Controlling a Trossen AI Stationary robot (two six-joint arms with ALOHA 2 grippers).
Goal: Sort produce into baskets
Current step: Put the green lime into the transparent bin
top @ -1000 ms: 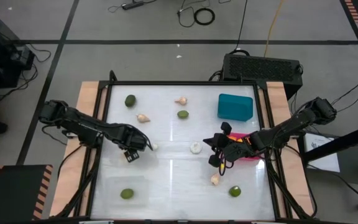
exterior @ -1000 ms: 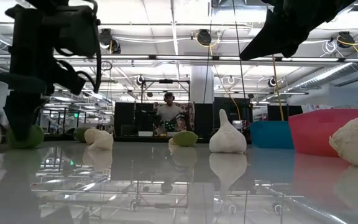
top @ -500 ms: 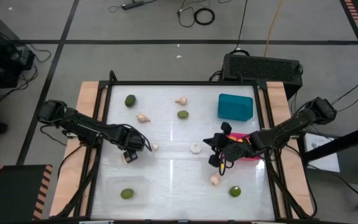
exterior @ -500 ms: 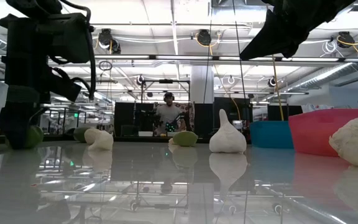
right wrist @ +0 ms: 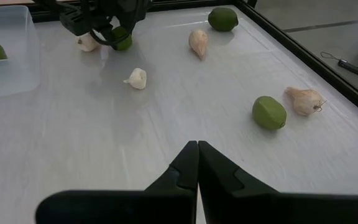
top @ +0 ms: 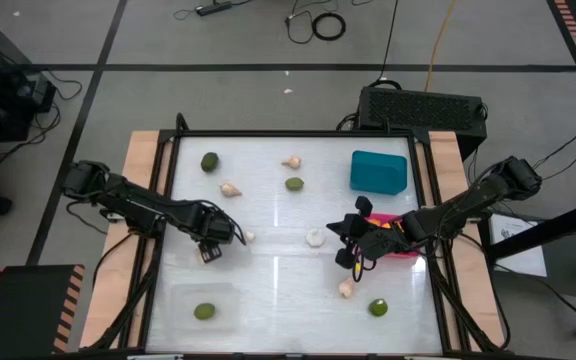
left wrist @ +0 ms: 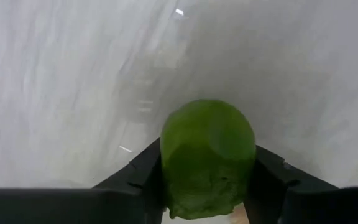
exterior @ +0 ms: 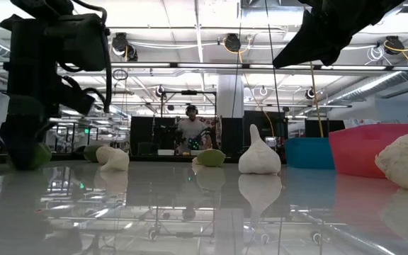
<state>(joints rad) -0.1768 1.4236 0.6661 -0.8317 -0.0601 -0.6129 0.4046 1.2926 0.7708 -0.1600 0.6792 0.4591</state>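
Since the left hand [left wrist: 207, 205] is already clamped on a lime [left wrist: 207, 158] at its widest middle, low over the worktop [top: 278, 270] near its left side, you need only moderate squeeze: the fruit looks firm, light, waxy, likely to roll. The clear basket [top: 193, 300] sits nearby. The right hand [right wrist: 197, 163] rests clenched, empty.

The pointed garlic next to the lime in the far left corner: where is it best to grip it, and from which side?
Grip the garlic across its plump body, not the thin tapered tip. It lies on its side, so probably come straight down from above, jaws spanning its narrow width. The left gripper holds a lime; the shut right gripper is empty.
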